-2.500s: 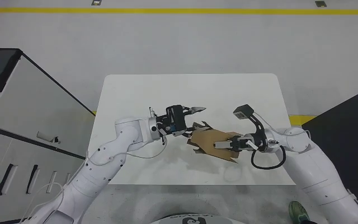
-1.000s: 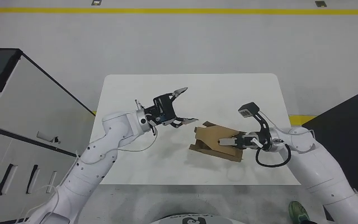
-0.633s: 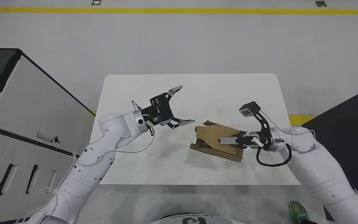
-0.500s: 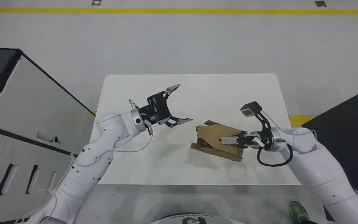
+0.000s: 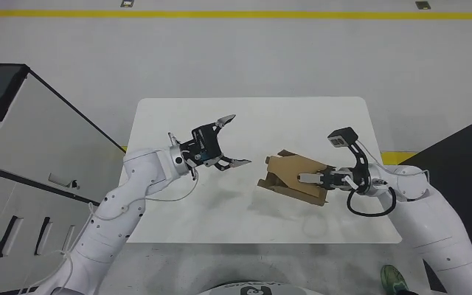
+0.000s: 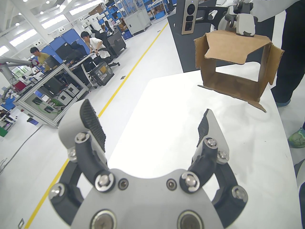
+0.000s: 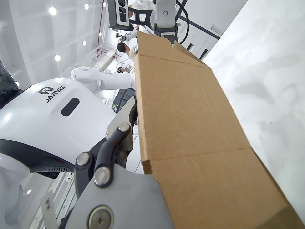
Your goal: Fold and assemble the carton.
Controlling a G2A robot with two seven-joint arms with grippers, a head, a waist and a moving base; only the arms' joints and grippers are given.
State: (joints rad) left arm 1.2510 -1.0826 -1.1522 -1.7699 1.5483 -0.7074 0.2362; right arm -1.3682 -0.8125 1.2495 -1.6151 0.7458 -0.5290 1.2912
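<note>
Left arm: it extends from the shoulder over the left half of the white table (image 5: 295, 118), elbow bent, with the wrist turned so the left gripper (image 5: 239, 139) faces across the table toward the carton (image 5: 286, 175). The jaws stand wide apart and hold nothing. The gripper hangs above the tabletop, well apart from the carton.

Right arm: the elbow sits out past the table's right edge, and the forearm reaches inward over the surface. The right gripper (image 5: 304, 178) meets the carton at its upper panel. In the right wrist view one finger (image 7: 132, 113) presses flat against the cardboard. The opposite finger is hidden behind the panel, so the clamp on that wall is probable rather than plainly seen.

Carton: a brown cardboard sleeve, opened into a rectangular tube, held in the air over the right half of the table. Its open end faces the left gripper, and the left wrist view looks straight through it. The end flaps are unfolded and splay outward, with one lower flap sticking out above the tabletop. The long axis runs roughly along the line between the two grippers, slanting toward the near right corner of the table.
</note>
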